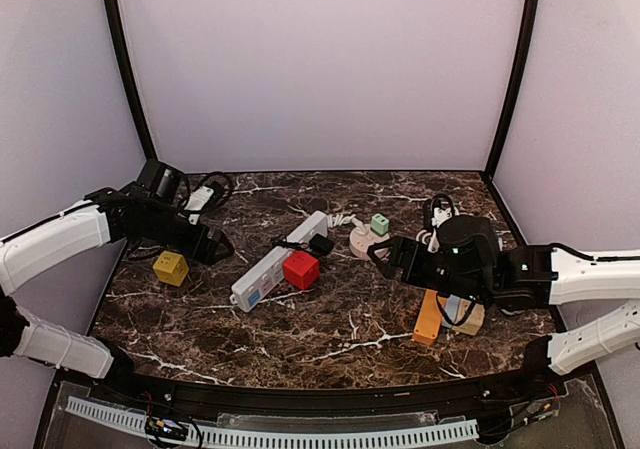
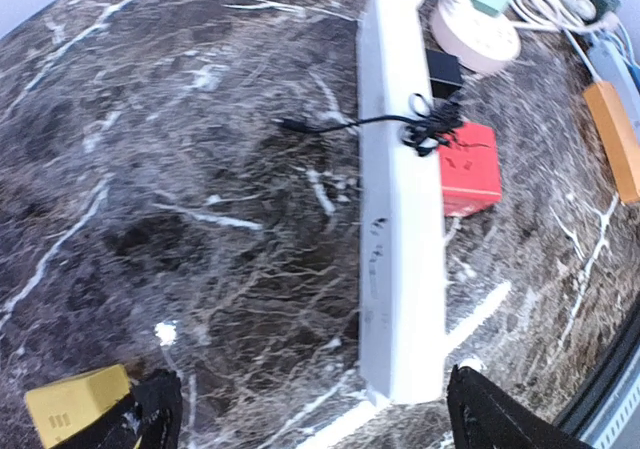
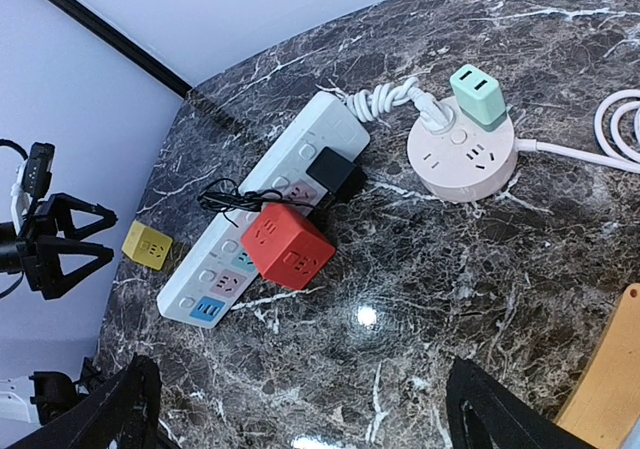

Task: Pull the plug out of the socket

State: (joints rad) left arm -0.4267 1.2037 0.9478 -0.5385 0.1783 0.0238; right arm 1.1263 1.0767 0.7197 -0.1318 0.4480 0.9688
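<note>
A white power strip (image 1: 270, 267) lies at an angle at the table's middle. A black plug (image 1: 321, 243) with a thin black cable and a red cube adapter (image 1: 300, 269) sit in it. A round beige socket (image 1: 364, 240) to its right carries a green adapter (image 1: 380, 224). My left gripper (image 1: 216, 246) is open and empty, left of the strip's near end (image 2: 400, 269). My right gripper (image 1: 384, 254) is open and empty, right of the red cube (image 3: 288, 246) and near the round socket (image 3: 462, 156). The black plug (image 3: 335, 174) shows in the right wrist view.
A yellow cube (image 1: 171, 268) lies by the left gripper. An orange block (image 1: 429, 317) and a wooden block (image 1: 468, 316) lie under the right arm. White cables (image 3: 610, 129) coil at the back right.
</note>
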